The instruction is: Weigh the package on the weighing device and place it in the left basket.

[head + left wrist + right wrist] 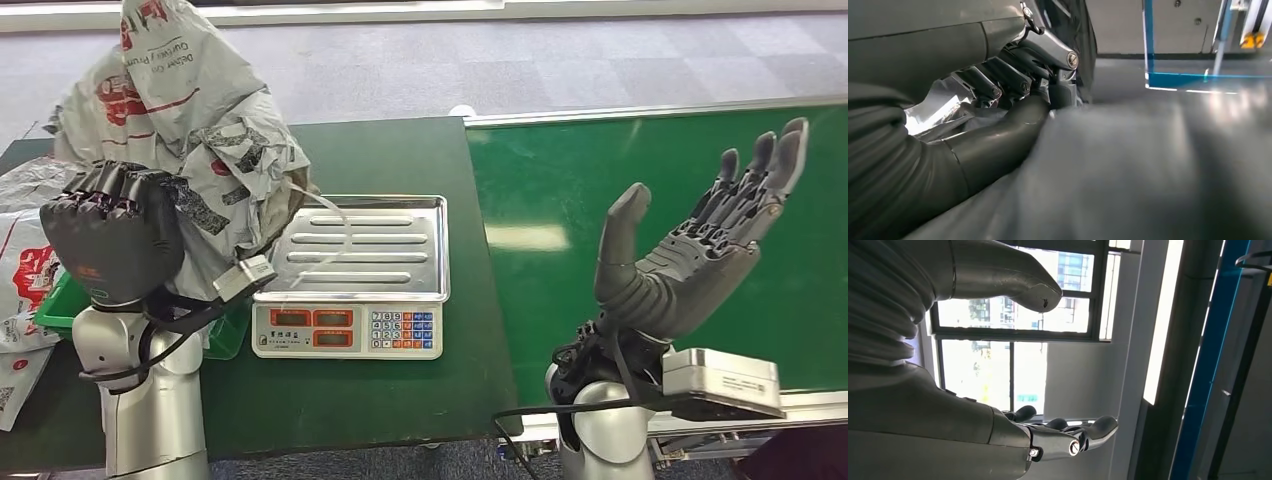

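My left hand (110,235) grips the package (185,110), lifted beside the scale (350,275). My right hand (690,245) hangs spread, holding nothing.

Grey carpet floor (560,60); dark green table (380,390); bright windows (998,315); blue post (1210,355).

1. A dark green table (380,400) is seen in the head view, set on grey carpet (500,60).
2. A brighter green conveyor belt (640,180), edged by a silver rail (650,110), is placed just beside the table on the right.
3. Windows (993,355), a white wall (1078,380) and a blue upright (1210,355) are seen in the right wrist view.
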